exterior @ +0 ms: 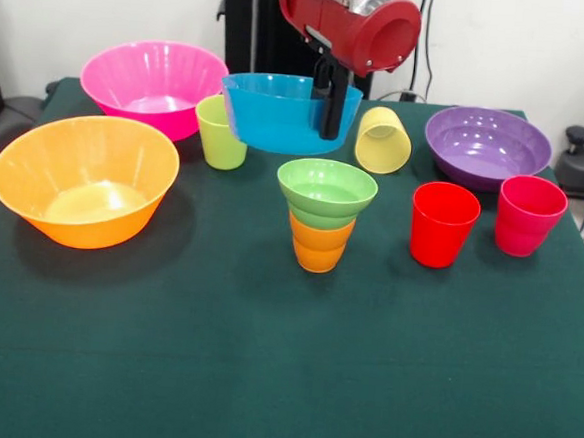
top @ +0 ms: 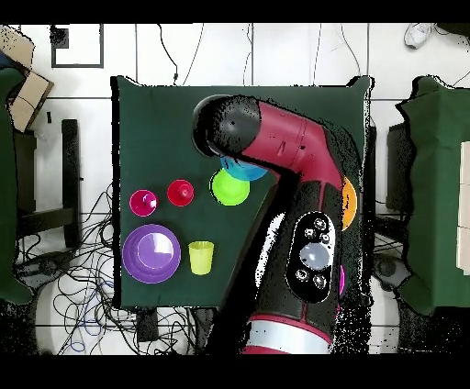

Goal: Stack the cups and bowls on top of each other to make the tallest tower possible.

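Observation:
The orange ribbed cup (exterior: 319,245) stands upright at the table's middle with the small light green bowl (exterior: 326,192) on top of it. My gripper (exterior: 330,106) is shut on the right part of the small blue bowl's (exterior: 279,113) rim. It holds the bowl in the air just in front of and above the green bowl, apart from it. In the overhead view the arm hides the gripper. Only a sliver of the blue bowl (top: 243,169) shows beside the green bowl (top: 229,186).
The large orange bowl (exterior: 84,179) and large pink bowl (exterior: 151,84) are at the left, with the lime green cup (exterior: 221,132) beside them. The pale yellow cup (exterior: 383,140), purple bowl (exterior: 488,145), red cup (exterior: 443,224) and pink-red cup (exterior: 529,216) are at the right.

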